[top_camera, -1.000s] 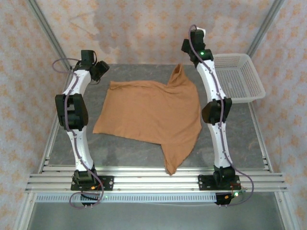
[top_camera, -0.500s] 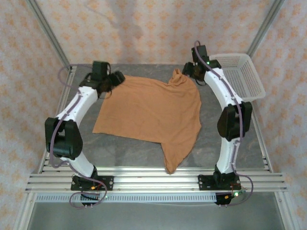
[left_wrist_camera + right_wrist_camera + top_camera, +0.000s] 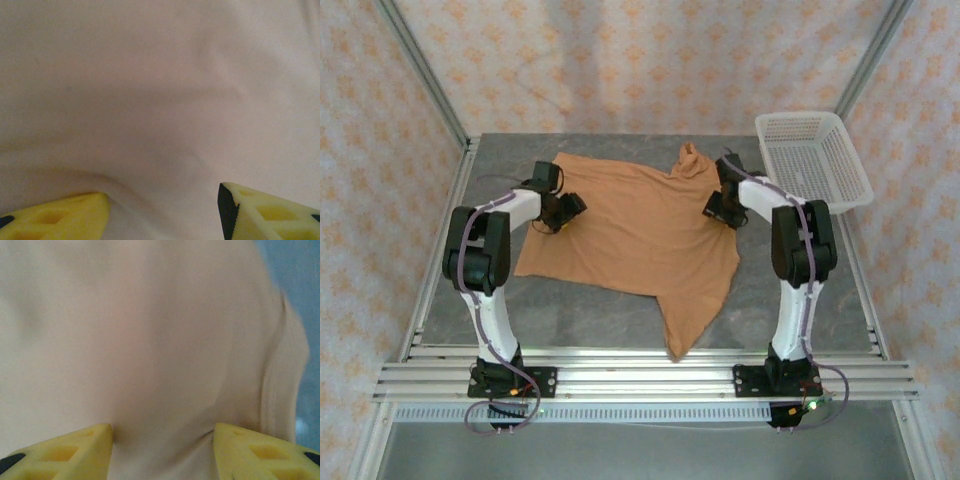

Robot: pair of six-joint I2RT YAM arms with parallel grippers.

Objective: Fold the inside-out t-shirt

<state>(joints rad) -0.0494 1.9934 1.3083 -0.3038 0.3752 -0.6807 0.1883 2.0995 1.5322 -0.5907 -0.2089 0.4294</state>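
**Both grippers set down on the shirt's side edges, jaws apart**

The left gripper (image 3: 563, 210) sits low on the side of the inside-out t-shirt (image 3: 630, 235) that lies farthest from the white basket (image 3: 798, 117). In its wrist view the yellow fingers (image 3: 65, 215) stand well apart. Pale cloth spreads across the gap, a soft ridge rises beside the left finger, and nothing is pinched. I judge it is placed there to take up that edge for a fold.

The t-shirt lies spread on the grey table (image 3: 470, 300), just left of the basket and apart from it. It is mostly flat but lopsided. A bunched peak stands at the corner closest to the basket, and a narrow tail runs away from the basket toward the arm bases.

The right gripper (image 3: 718, 212) rests on the shirt edge nearest the basket. Its fingers (image 3: 65, 450) are likewise parted, at a middling gap, with cloth bulging up between them. A hem runs down the right of that view, with bare table beyond it. It has no hold on the cloth.

The mirrored placement suggests both edges are meant to be lifted together, so the cloth stays even as it turns over. No fold has been made yet. A shallow bite on either side could let one edge slip and skew the fold.
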